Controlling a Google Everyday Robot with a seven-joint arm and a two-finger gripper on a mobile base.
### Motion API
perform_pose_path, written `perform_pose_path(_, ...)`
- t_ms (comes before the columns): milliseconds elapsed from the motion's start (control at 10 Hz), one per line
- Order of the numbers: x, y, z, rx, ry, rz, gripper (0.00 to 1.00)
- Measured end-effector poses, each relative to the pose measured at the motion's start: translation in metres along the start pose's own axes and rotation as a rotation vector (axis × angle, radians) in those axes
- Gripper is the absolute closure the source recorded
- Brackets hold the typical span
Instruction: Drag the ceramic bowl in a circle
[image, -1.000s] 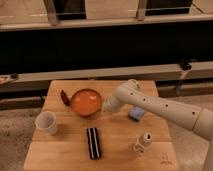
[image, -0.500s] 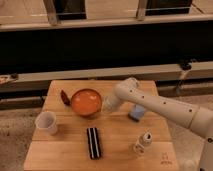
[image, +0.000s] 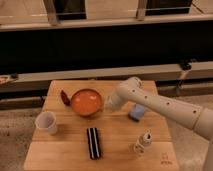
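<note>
The ceramic bowl (image: 86, 102), round and shallow with a glossy orange inside and a darker reddish rim, sits on the wooden table (image: 115, 145) left of centre. My white arm reaches in from the right. My gripper (image: 108, 105) is at the bowl's right rim, touching or nearly touching it. The arm's wrist hides most of the gripper.
A dark red object (image: 65, 96) lies against the bowl's left side. A white cup (image: 46, 122) stands at the left. A black ribbed bar (image: 93, 142) lies at the front centre. A small white bottle (image: 142, 143) and a blue object (image: 136, 112) are on the right.
The arm's wrist has shifted slightly right, away from the bowl's right rim. The bowl has stayed in about the same place.
</note>
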Motion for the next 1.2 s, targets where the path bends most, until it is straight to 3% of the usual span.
perform_pose_path(700, 0.012, 0.003, -0.008, -0.008, 0.039, -0.002, 0.2)
perform_pose_path(1200, 0.014, -0.008, 0.004, -0.006, 0.042, -0.009, 0.2)
